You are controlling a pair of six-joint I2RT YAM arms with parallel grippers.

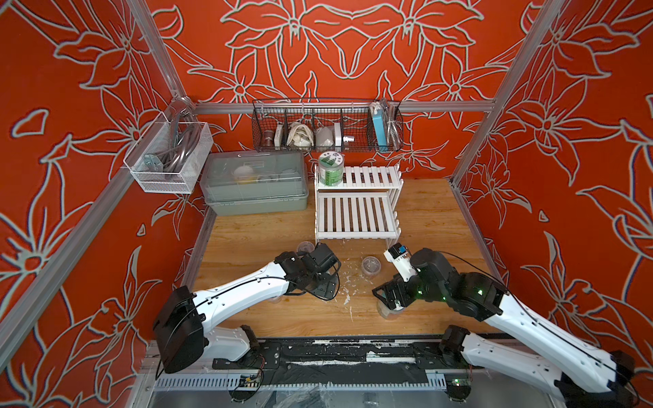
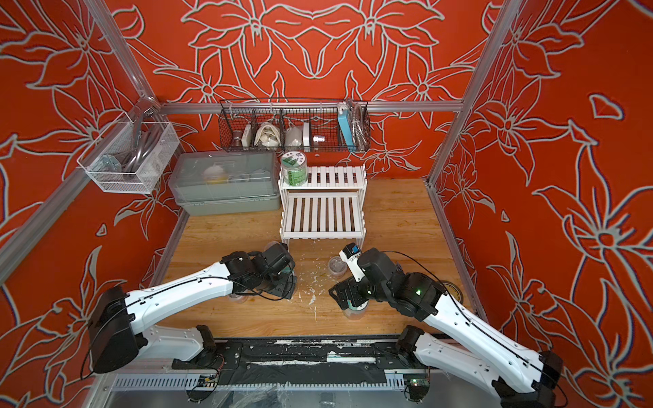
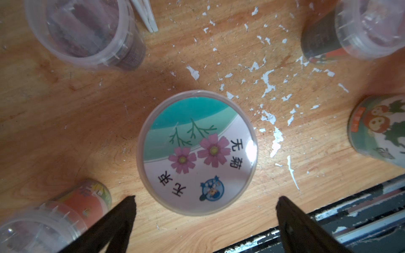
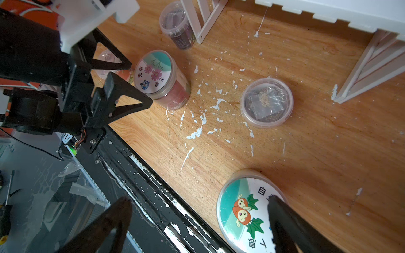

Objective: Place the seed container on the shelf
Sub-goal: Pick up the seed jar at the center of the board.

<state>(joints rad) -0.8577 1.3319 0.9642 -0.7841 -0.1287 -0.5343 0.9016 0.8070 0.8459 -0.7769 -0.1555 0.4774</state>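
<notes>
While the left gripper (image 3: pixel 206 198) hangs straight above the flower-lidded seed container (image 3: pixel 197 151), its jaws stand wide, one to each side of the lid and touching nothing, which reads as lining up a grasp from above. That container stands upright on the tabletop (image 1: pixel 247 233), at about 7 o'clock from the shelf (image 1: pixel 353 231), hidden under the arm in both top views. The right gripper (image 4: pixel 199 199) is likewise spread wide and empty, one finger over a pumpkin-lidded tub (image 4: pixel 241 210). A green jar (image 1: pixel 331 169) takes the 9 o'clock end of the upper tier; the rest of it and the whole lower tier lie bare. Likely snags on the way: a clear tub (image 1: pixel 305 246) just beside the shelf's 7 o'clock corner, another tub (image 1: pixel 370 265) at its 6 o'clock, and the black wire basket (image 1: pixel 259 127) hanging close above the upper tier.
</notes>
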